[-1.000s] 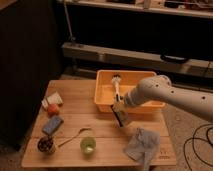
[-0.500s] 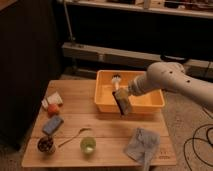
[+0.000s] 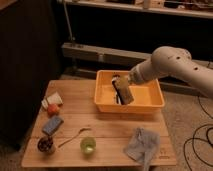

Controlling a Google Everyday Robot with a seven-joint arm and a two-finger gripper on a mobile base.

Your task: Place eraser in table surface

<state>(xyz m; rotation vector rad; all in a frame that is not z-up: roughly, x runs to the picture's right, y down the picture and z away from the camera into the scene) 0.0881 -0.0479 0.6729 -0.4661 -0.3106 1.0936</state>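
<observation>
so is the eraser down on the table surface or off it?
Off it: the gripper holds the eraser over the yellow bin, not touching the table surface.

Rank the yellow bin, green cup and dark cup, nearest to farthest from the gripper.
The gripper, shut on the eraser, hangs over the yellow bin.
1. yellow bin, beneath it.
2. green cup, table's front middle.
3. dark cup, front-left corner.

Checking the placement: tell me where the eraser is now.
In the camera view, the eraser is held in the gripper over the yellow bin, at the back right of the table.
</observation>
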